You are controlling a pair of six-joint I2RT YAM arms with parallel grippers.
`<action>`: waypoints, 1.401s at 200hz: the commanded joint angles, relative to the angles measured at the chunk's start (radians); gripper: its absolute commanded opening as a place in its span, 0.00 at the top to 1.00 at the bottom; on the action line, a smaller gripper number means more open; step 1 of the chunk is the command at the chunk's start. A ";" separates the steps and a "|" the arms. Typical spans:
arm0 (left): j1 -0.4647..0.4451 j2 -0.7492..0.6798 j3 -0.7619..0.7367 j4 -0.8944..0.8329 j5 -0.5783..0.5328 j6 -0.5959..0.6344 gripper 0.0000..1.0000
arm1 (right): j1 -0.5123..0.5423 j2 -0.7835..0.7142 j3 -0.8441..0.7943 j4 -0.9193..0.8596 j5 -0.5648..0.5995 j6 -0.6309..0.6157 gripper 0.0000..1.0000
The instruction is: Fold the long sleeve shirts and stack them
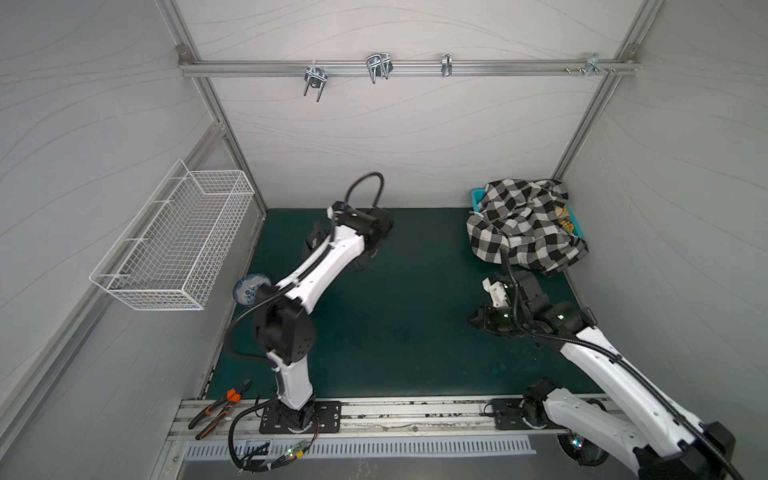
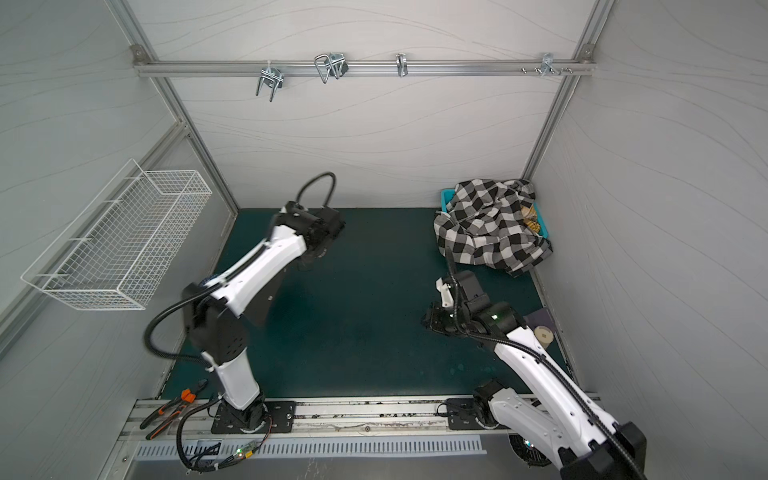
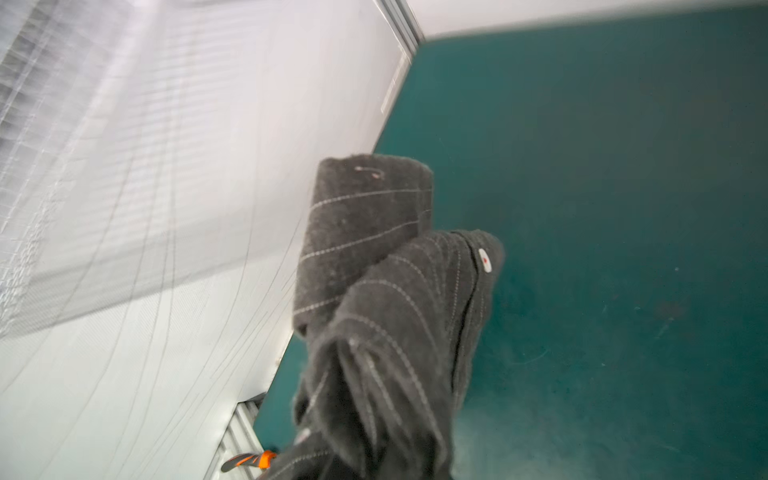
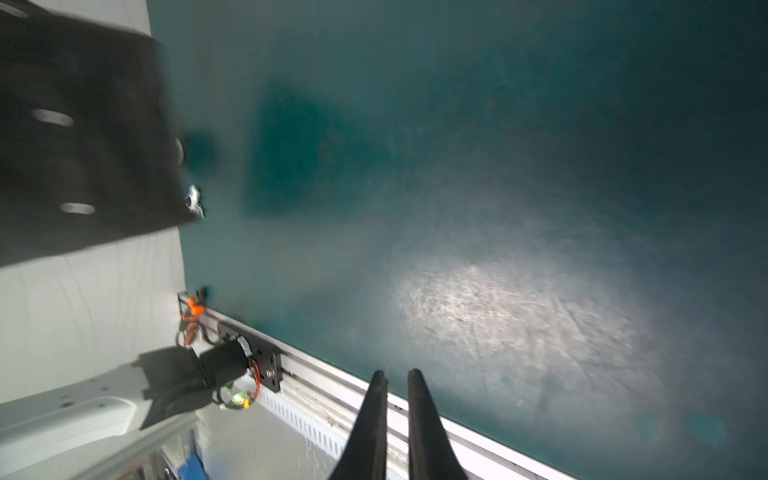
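A dark charcoal pinstriped shirt [image 3: 386, 316] with white buttons hangs bunched from my left gripper [image 1: 368, 251], which is raised over the back left of the green mat [image 1: 395, 324]. The cloth covers the jaws in the left wrist view. The same shirt shows blurred in the right wrist view [image 4: 83, 137]. A black-and-white checked shirt [image 1: 523, 224] [image 2: 490, 224] lies crumpled over a teal basket [image 1: 478, 195] in the back right corner. My right gripper [image 1: 478, 320] [image 4: 395, 374] hovers over the mat's right side, in front of the checked shirt, fingers nearly together and holding nothing.
A white wire basket [image 1: 178, 249] hangs on the left wall. A blue-patterned plate [image 1: 249, 286] sits by the left arm. Orange-handled pliers [image 1: 220, 407] lie on the front rail. Metal hooks [image 1: 378, 66] hang on the back bar. A tape roll [image 2: 543, 334] lies at the mat's right edge.
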 commanded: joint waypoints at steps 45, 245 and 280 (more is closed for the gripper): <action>-0.406 0.642 0.838 -0.252 0.241 -0.312 0.15 | -0.160 -0.199 -0.018 -0.248 -0.075 -0.077 0.67; 0.278 -0.318 -0.871 0.857 1.285 0.068 0.70 | 0.130 1.163 0.888 0.048 -0.127 -0.087 0.44; 0.235 -0.411 -0.927 0.851 1.312 0.033 0.64 | 0.119 1.239 0.932 0.000 -0.115 -0.117 0.50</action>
